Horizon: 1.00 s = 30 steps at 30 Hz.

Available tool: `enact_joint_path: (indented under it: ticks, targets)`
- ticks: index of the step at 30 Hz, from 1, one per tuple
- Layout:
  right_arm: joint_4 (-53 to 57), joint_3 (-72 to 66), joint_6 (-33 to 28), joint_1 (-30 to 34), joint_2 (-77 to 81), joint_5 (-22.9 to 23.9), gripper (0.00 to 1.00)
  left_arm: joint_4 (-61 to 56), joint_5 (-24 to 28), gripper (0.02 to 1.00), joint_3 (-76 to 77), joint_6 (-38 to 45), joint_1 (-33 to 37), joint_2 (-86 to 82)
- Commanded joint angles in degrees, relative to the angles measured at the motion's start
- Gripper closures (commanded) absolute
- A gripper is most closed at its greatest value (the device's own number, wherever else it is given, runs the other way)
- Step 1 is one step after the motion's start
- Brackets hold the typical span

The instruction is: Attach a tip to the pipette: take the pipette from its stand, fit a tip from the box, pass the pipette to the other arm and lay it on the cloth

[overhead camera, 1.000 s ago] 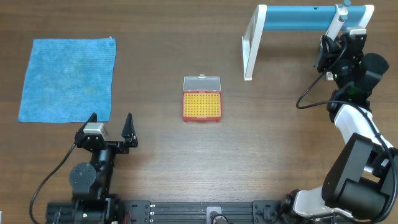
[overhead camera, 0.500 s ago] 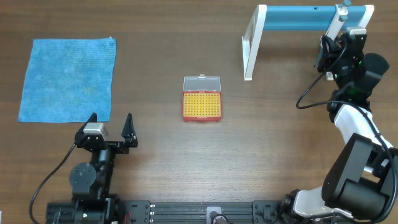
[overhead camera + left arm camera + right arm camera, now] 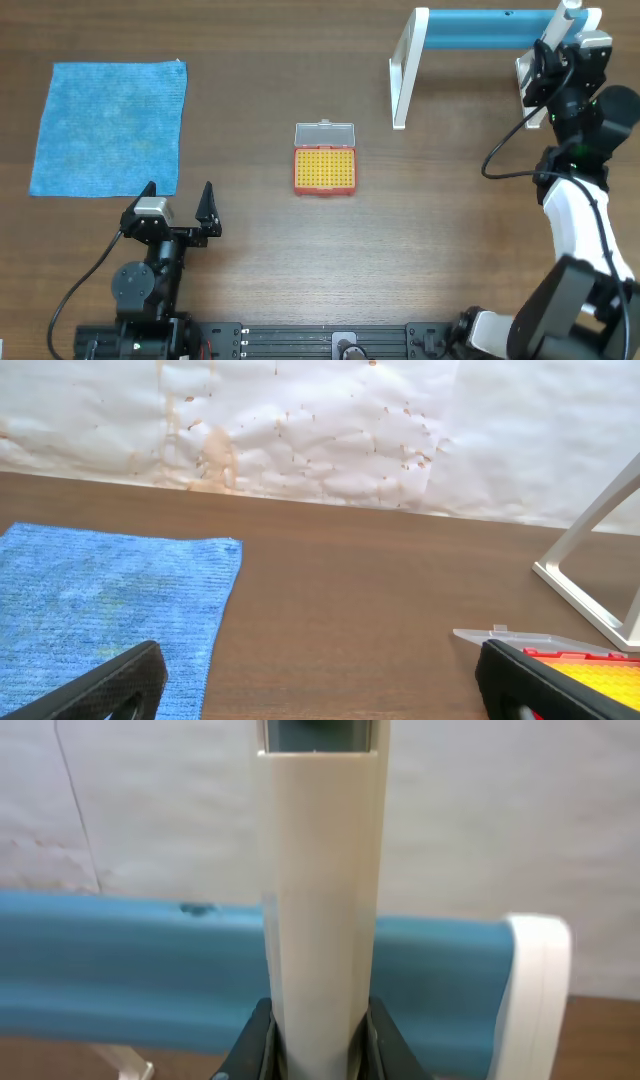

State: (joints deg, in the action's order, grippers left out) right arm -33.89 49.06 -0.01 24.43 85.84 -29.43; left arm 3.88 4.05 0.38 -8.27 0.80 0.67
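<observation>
The white pipette (image 3: 553, 35) stands upright at the right end of the blue-and-white stand (image 3: 480, 28). My right gripper (image 3: 547, 62) is shut on it; in the right wrist view the pipette's pale body (image 3: 320, 900) rises between the dark fingers (image 3: 252, 1040), with the stand's blue bar (image 3: 120, 960) behind. The tip box (image 3: 324, 168), lid open and full of yellow tips, sits mid-table. The blue cloth (image 3: 110, 128) lies flat at the far left. My left gripper (image 3: 178, 200) rests open near its base, just in front of the cloth (image 3: 100, 610), with nothing in it.
The stand's white leg (image 3: 405, 70) reaches toward the table's middle, behind and right of the tip box (image 3: 575, 665). Bare wooden table (image 3: 450, 230) spreads between the box and both arms. A papered wall (image 3: 320, 430) backs the table.
My right gripper, with the pipette in it, has shifted a little right and up the top view by the stand's end. The left arm has not moved.
</observation>
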Motion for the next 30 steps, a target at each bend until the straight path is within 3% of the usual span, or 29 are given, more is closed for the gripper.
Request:
enact_joint_path:
  ticks: [1,10,16,20,23,28,30]
  targets:
    - [0.8,2.0,4.9,0.3,-9.0,-1.5,0.921,0.5,-0.6,0.023,-0.1,-0.5,-0.3,-0.5]
    - [0.8,2.0,17.2,-2.8,-23.2,-15.3,0.923,0.5,-0.6,0.023,-0.1,-0.5,-0.3,-0.5]
    - [-2.1,1.4,18.2,-15.8,-26.4,-15.8,0.921,0.5,-0.6,0.023,-0.1,-0.5,-0.3,-0.5]
    - [-5.5,-1.5,18.2,-25.8,-25.6,-12.7,0.923,0.5,-0.6,0.023,-0.1,-0.5,-0.3,-0.5]
    - [-12.1,-8.3,18.2,-32.5,-25.6,-6.9,0.923,0.5,-0.6,0.023,-0.1,-0.5,-0.3,-0.5]
    - [-30.3,-22.5,18.2,-39.8,-24.6,2.4,0.921,0.5,-0.6,0.023,-0.1,-0.5,-0.3,-0.5]
    - [-30.1,-24.5,18.2,-41.3,-23.6,2.6,0.923,0.5,-0.6,0.023,-0.1,-0.5,-0.3,-0.5]
